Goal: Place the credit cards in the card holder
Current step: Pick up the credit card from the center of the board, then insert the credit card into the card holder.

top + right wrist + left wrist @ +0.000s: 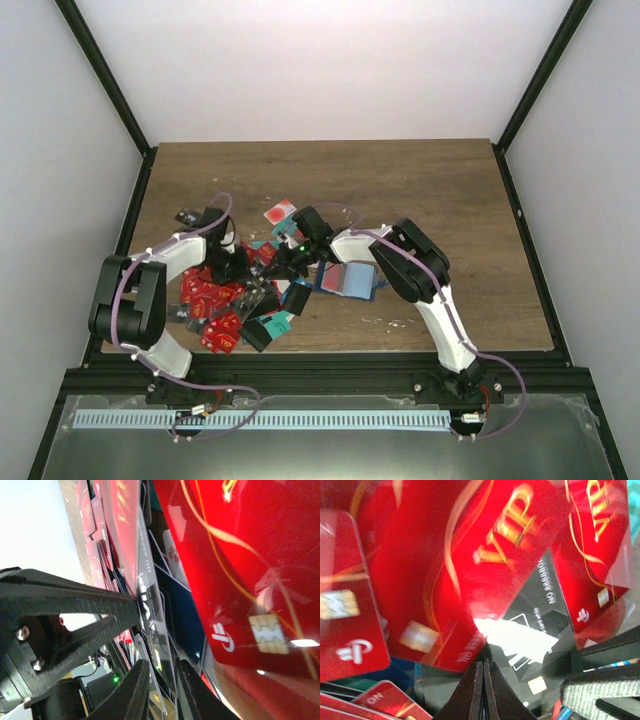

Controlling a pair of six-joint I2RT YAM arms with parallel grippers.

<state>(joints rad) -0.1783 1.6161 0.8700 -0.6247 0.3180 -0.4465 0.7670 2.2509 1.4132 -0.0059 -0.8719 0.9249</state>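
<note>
Centre of the overhead frame: one card holder (348, 280), dark blue, lying flat on the table (440, 200) just right of the heap. The credit cards (215, 300) are piled left of centre, overlapping so thickly that no exact count is possible; red leads with at least five faces showing, then two teal edges and a few black ones. One white and pink card (279, 212) sits alone, above the heap and clear of it.

Both arms are bent into that pile. The left gripper (238, 268) is over its upper left part and the right gripper (293, 258) over its upper right, close beside the holder.

Left wrist view: three big red cards fill the frame, and more red corners peek in at lower left. One black card (545, 625) shows a printed number under them. The fingers (467, 695) are pressed together, only a hairline seam between, their tips at the lower edge of the red VIP card (470, 580); whether they pinch it cannot be told.

Right wrist view: the fingers (132, 690) stand narrowly apart with a thin card edge-on between them. They do not clamp it yet.
</note>
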